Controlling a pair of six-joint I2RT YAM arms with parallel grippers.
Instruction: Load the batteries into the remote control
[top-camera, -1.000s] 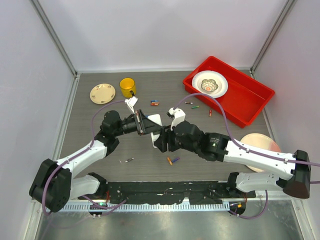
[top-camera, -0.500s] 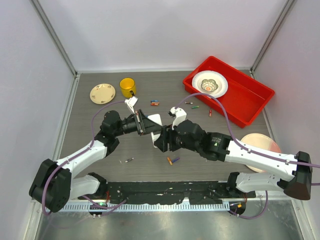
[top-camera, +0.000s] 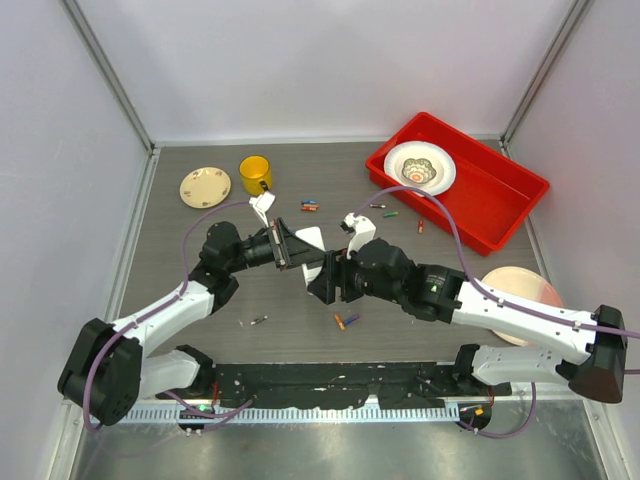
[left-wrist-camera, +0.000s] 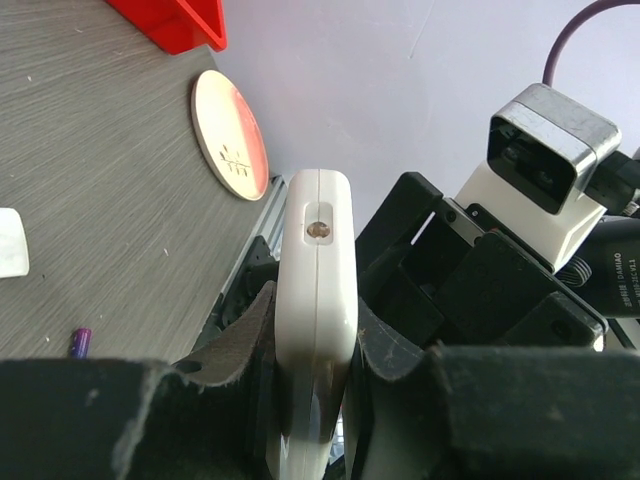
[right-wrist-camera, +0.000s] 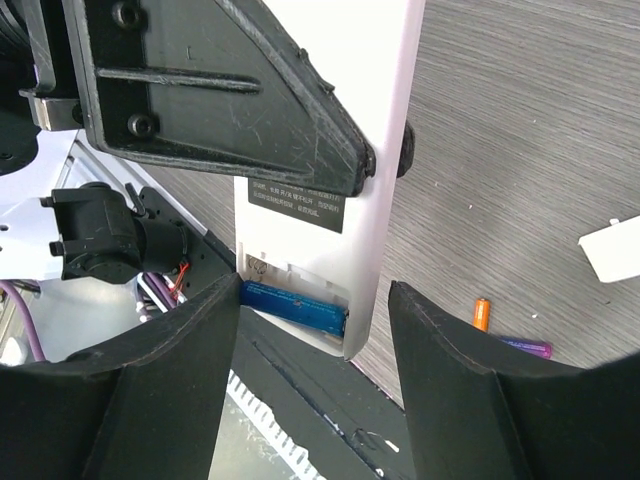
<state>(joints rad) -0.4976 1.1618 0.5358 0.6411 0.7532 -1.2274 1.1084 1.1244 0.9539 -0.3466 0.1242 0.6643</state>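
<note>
Top external view: nearest me, two batteries (top-camera: 346, 320), orange and purple, lie together on the table (top-camera: 300, 332). Just beyond them the right fingers (right-wrist-camera: 170, 390) are spread wide, one on each side of the remote control's (right-wrist-camera: 335, 120) lower end, where a blue patch (right-wrist-camera: 295, 305) shows in the open compartment. The left fingers (left-wrist-camera: 245, 345) pinch the remote control by its flat faces and hold it above the table. Farther back, more batteries lie scattered between the yellow cup (top-camera: 255, 174) and the red tray (top-camera: 520, 195).

grey wood-grain table (top-camera: 221, 319) inside pale lilac walls (top-camera: 320, 60), metal corner posts (top-camera: 108, 72), even light
</note>
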